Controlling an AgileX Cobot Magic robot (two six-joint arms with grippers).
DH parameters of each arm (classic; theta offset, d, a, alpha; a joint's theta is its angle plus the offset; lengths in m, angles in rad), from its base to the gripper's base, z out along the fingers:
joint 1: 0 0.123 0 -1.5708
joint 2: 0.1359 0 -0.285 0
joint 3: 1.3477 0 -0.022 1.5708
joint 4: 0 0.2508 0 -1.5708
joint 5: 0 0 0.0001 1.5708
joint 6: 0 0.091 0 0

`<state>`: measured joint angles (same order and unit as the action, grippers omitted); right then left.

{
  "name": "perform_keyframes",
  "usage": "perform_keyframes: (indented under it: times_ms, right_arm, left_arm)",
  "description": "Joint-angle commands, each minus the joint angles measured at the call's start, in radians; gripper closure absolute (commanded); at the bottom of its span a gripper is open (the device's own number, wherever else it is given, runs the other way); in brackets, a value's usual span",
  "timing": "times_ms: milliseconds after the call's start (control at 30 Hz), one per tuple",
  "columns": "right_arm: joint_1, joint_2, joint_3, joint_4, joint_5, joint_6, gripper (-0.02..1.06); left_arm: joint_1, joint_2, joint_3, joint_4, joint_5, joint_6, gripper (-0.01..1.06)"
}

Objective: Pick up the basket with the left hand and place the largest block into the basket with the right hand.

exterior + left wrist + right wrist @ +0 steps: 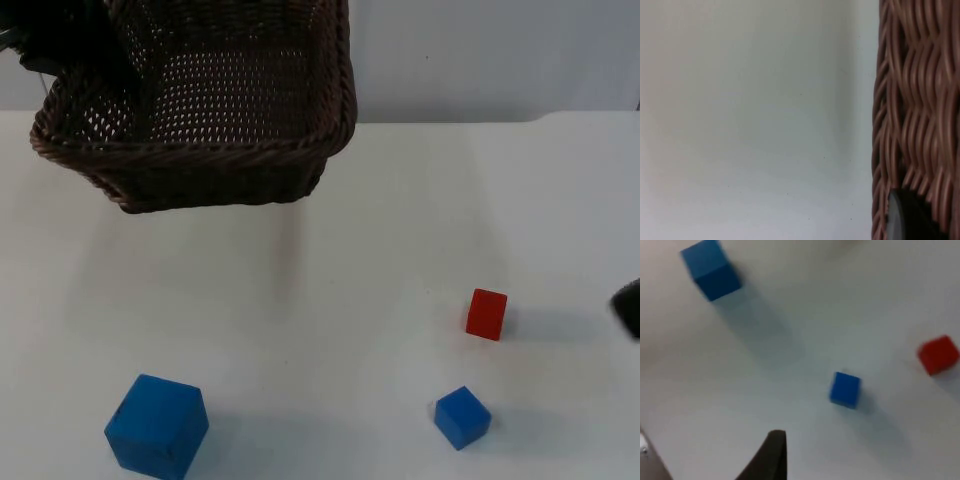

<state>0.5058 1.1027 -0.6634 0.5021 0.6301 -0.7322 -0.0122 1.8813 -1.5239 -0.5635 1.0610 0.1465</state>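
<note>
My left gripper [68, 60] holds a dark brown wicker basket [200, 150] by its left rim, lifted clear of the table at the back left. In the left wrist view the woven basket wall [915, 100] sits right against a fingertip [896, 218]. The largest block, a big blue cube [157, 425] [711, 269], rests near the front left edge. A small blue cube [462, 416] [845, 389] and a small red cube [486, 313] [938, 354] lie front right. My right gripper [628, 306] hovers at the right edge, right of the red cube and holding nothing.
The white table [330, 260] runs back to the grey partition wall [480, 60]. The basket's shadow falls on the table beneath it. The three cubes stand well apart from one another.
</note>
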Motion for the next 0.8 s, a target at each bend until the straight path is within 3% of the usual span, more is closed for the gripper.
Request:
perform_keyframes:
  times_ms: [0,167,200,367,400,467,767]
  right_arm:
    - [0.103,0.036,-0.008,0.0,-0.052,-0.009,-0.01]
    - [0.332,0.161,-0.008,0.0,-0.193,-0.009,-0.01]
    - [0.332,0.161,-0.008,0.0,-0.193,-0.009,-0.01]
    - [0.506,0.321,-0.008,0.0,-0.423,-0.009,-0.01]
    - [0.506,0.321,-0.008,0.0,-0.423,-0.009,-0.01]
    - [0.547,0.395,-0.008,0.0,-0.514,-0.009,-0.01]
    - [0.623,0.62,-0.155,0.0,-0.542,-0.033,-0.01]
  left_arm:
    - [0.002,-0.014,-0.01,-0.027,-0.001,-0.003,1.05]
    - [0.002,-0.014,-0.01,-0.027,-0.001,-0.003,1.05]
    - [0.002,-0.014,-0.01,-0.027,-0.001,-0.003,1.05]
    - [0.002,-0.014,-0.01,-0.027,-0.001,-0.003,1.05]
    - [0.002,-0.014,-0.01,-0.027,-0.001,-0.003,1.05]
    - [0.002,-0.014,-0.01,-0.027,-0.001,-0.003,1.05]
    - [0.002,-0.014,-0.01,-0.027,-0.001,-0.003,1.05]
